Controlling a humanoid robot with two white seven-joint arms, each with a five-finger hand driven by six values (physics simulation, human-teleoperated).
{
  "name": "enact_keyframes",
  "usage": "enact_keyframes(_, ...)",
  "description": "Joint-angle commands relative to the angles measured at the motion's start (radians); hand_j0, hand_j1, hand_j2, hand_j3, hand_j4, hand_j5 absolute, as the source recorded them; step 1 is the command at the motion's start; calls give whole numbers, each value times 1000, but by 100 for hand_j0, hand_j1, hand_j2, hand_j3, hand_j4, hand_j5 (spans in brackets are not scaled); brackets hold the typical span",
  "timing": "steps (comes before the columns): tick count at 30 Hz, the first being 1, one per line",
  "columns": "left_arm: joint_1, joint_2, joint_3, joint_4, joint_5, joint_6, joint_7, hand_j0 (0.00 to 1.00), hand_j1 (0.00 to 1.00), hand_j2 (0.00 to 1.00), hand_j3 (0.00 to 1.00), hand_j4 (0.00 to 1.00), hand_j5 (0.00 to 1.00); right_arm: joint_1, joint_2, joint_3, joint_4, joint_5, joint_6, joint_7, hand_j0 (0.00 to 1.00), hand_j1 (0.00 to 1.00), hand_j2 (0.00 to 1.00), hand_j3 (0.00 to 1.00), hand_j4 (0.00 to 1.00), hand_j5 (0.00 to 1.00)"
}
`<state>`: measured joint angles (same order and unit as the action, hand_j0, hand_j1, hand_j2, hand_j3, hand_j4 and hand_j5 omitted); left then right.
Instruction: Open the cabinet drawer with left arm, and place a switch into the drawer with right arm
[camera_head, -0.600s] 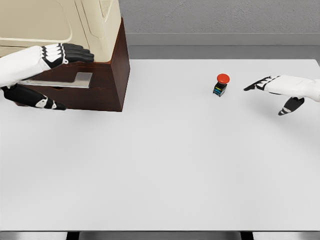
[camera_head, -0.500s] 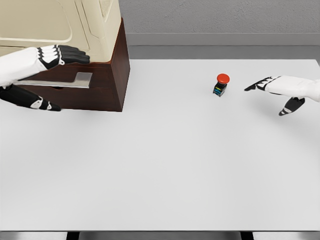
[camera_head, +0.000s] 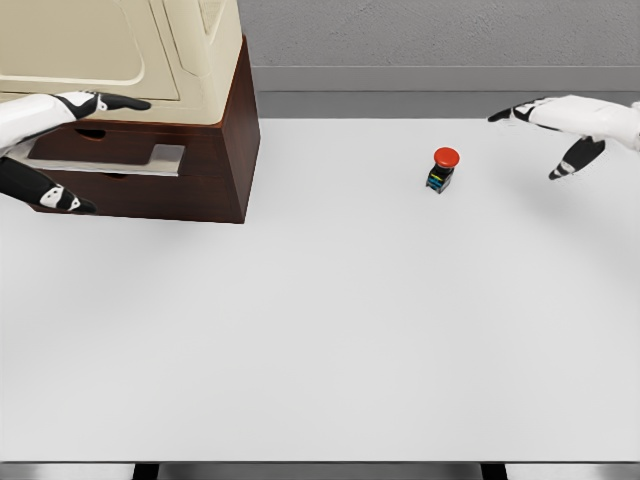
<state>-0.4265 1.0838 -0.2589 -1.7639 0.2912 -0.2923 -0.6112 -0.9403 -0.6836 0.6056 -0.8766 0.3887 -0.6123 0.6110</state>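
With the left robot hand (camera_head: 45, 140) spread open before the cabinet drawer (camera_head: 105, 160) and gripping nothing, a pull could slip off — while the switch (camera_head: 441, 170) stands on the desk (camera_head: 330, 320), well apart from the open, empty right robot hand (camera_head: 560, 125).

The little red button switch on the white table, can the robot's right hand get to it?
Probably yes. The right hand hangs open, up and to the right of the red-capped button switch, and only bare white table lies between them.

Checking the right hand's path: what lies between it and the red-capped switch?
Nothing: in the head view only bare white table separates the right hand from the switch.
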Motion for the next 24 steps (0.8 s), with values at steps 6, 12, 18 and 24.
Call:
enact_keyframes(6,-3,27,-2,0,5,18,0,100,100,100,100,100,100,-80,127,141,64,52,1,0,100,100,100,100,100,100)
enact_keyframes(12,-8,22,-22,0,6,19,0,100,100,100,100,100,100,-124,164,253,80,52,1,0,100,100,100,100,100,100)
enact_keyframes(18,-8,24,-65,0,-17,22,0,100,100,100,100,100,100,-123,202,258,142,53,1,0,100,100,100,100,100,100)
enact_keyframes(24,-29,28,-68,0,-9,64,0,100,100,100,100,100,100,-123,203,255,157,53,1,0,100,100,100,100,100,100)
